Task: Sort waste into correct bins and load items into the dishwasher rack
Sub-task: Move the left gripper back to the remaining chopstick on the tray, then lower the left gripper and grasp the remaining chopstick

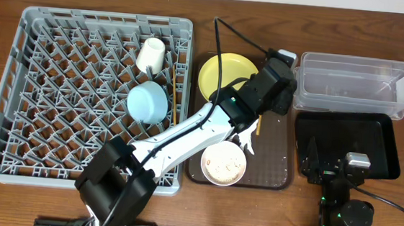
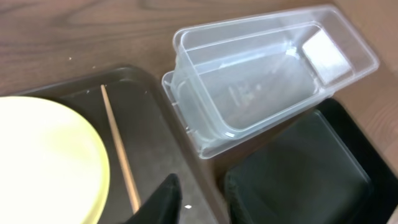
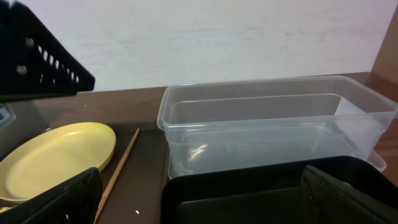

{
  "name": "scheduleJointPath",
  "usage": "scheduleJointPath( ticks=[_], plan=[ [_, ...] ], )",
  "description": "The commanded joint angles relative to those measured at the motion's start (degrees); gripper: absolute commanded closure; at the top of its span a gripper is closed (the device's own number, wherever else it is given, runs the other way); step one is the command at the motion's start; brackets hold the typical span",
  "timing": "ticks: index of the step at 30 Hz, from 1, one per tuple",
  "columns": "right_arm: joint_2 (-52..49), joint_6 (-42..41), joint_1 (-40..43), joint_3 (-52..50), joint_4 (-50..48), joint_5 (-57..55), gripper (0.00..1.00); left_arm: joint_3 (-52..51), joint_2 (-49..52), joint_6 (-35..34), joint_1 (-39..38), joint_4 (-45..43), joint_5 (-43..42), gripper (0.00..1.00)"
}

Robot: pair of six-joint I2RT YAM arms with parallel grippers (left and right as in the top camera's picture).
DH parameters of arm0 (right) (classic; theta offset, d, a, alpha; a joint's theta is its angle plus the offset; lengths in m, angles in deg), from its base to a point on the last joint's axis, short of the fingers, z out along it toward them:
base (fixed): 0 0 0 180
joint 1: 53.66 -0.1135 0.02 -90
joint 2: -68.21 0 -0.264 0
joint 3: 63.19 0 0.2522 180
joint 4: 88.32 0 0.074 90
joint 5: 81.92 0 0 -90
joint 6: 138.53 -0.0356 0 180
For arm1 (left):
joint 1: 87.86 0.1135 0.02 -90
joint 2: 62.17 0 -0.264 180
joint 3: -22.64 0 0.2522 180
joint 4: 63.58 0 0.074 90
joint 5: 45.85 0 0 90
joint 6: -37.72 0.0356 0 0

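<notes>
The grey dishwasher rack (image 1: 57,116) holds a cream cup (image 1: 151,53), a light blue bowl (image 1: 147,101) and one chopstick (image 1: 174,96). On the brown tray (image 1: 273,169) lie the yellow plate (image 1: 219,75), a second chopstick (image 2: 119,149) and a small white bowl (image 1: 222,164) with beige crumbs. My left gripper (image 2: 202,200) hovers open over the tray's right edge, beside the clear tub (image 2: 267,68), with nothing between its fingers. My right gripper (image 3: 202,199) is wide open and empty, over the black tray (image 3: 249,193).
The clear tub (image 1: 356,83) and black tray (image 1: 348,142) sit side by side at the right, tub behind. The left arm (image 1: 185,137) stretches across the rack's front corner and the brown tray. A tiny white speck (image 2: 188,206) lies on the brown tray below the left fingers.
</notes>
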Motion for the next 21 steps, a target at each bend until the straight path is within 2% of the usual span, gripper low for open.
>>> scheduleJointPath(
  ticks=[1,9,16,21],
  plan=[
    [0.07,-0.68,0.24,-0.09,0.11,-0.72,0.01,0.22,1.22,0.17,-0.02,0.42,0.09,0.59],
    [0.07,-0.68,0.24,-0.09,0.09,-0.72,0.01,0.15,5.49,0.35,-0.02,0.37,0.20,0.59],
    [0.07,-0.68,0.24,-0.09,0.09,-0.72,0.01,0.15,11.58,0.31,-0.02,-0.48,6.91,0.59],
    [0.07,-0.68,0.24,-0.09,0.09,-0.72,0.01,0.15,15.91,0.31,-0.02,-3.43,7.15,0.59]
  ],
)
